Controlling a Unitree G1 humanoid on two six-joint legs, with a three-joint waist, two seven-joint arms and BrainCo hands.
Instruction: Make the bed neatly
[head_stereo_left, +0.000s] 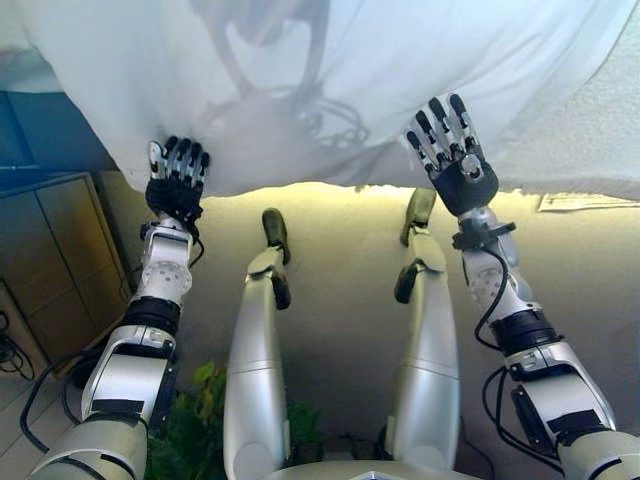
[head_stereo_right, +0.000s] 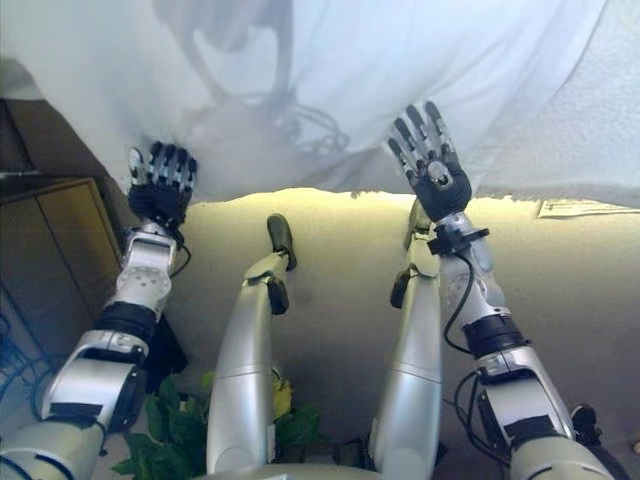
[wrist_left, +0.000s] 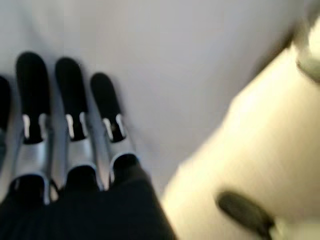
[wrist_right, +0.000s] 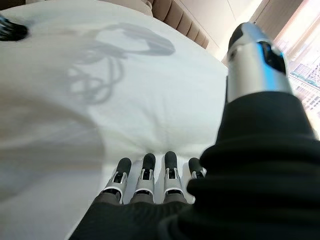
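A white sheet covers the bed and hangs over its near edge. My left hand lies on the sheet near the bed's left corner, fingers straight and flat on the cloth; its wrist view shows the fingers resting on plain white fabric. My right hand is further right at the near edge, fingers straight and spread on the sheet. In the right wrist view its fingers lie flat on the smooth sheet. Neither hand grips any cloth.
A wooden bedside cabinet stands at the left of the bed. A textured white cover lies on the bed's right side. A padded headboard shows at the bed's far end. A green plant stands on the floor below.
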